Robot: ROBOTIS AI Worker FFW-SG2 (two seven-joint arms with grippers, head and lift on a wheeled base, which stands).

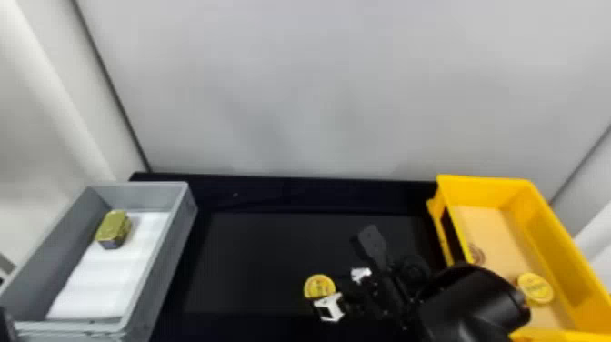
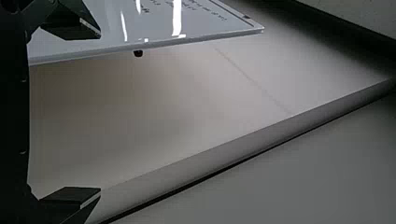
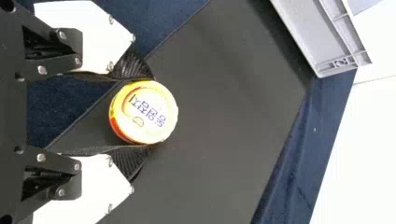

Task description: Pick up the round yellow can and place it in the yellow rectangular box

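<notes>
In the head view my right gripper [image 1: 340,289] is low on the black table, right of centre, at the round yellow can [image 1: 319,286]. The right wrist view has the can [image 3: 144,112] between the dark pads of my right gripper [image 3: 142,112], both pads against its sides, its printed round face toward the camera. The yellow rectangular box [image 1: 552,227] stands at the right, partly behind the right arm. My left gripper [image 2: 95,112] is open with nothing between its fingers in the left wrist view, over a pale surface.
Inside the yellow box lies another round yellow can [image 1: 535,289]. At the left, a grey box [image 1: 170,254] holds a gold-green rectangular can [image 1: 113,228] on a white lining. A pale wall [image 1: 295,91] rises behind the table. The grey box's corner [image 3: 327,67] appears in the right wrist view.
</notes>
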